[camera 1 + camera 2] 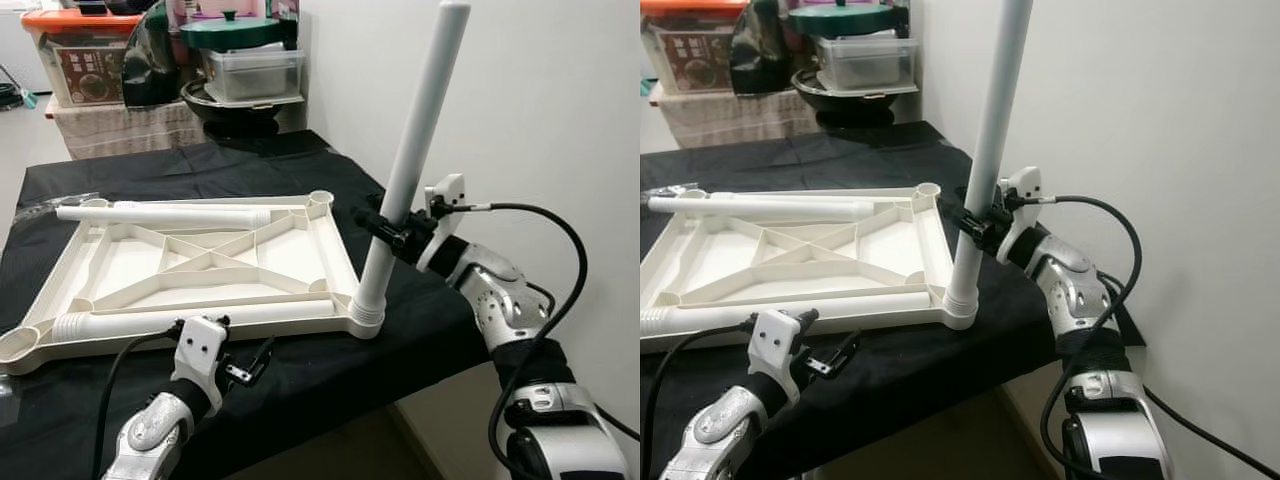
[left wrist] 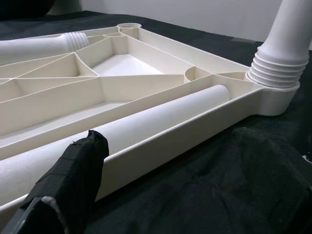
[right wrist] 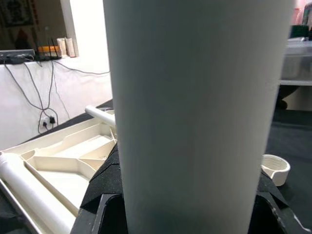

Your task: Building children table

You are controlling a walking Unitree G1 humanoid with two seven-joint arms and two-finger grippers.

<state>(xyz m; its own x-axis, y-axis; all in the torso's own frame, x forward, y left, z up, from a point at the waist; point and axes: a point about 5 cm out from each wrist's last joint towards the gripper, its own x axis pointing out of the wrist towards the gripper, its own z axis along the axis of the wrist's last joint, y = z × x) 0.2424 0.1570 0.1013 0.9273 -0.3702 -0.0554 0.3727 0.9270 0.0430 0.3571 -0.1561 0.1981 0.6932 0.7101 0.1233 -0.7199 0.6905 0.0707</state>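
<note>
A cream plastic tabletop (image 1: 338,245) lies upside down on the black-clothed table (image 1: 300,370). One white leg (image 1: 415,150) stands tilted in its near right corner socket (image 1: 367,318). My right gripper (image 1: 385,228) is shut on this leg a little above the socket. A second leg (image 1: 160,213) lies across the far side of the tabletop. A third leg (image 2: 161,117) lies along the near rim inside the tabletop. My left gripper (image 1: 245,365) is down low at the front edge, open and holding nothing, with one finger (image 2: 73,175) close to the rim.
Behind the table stand an orange-lidded box (image 1: 80,50), a clear container (image 1: 252,72) and a black pan (image 1: 235,108). A white wall (image 1: 560,100) runs close along the right. The table's right edge drops off just beyond the upright leg.
</note>
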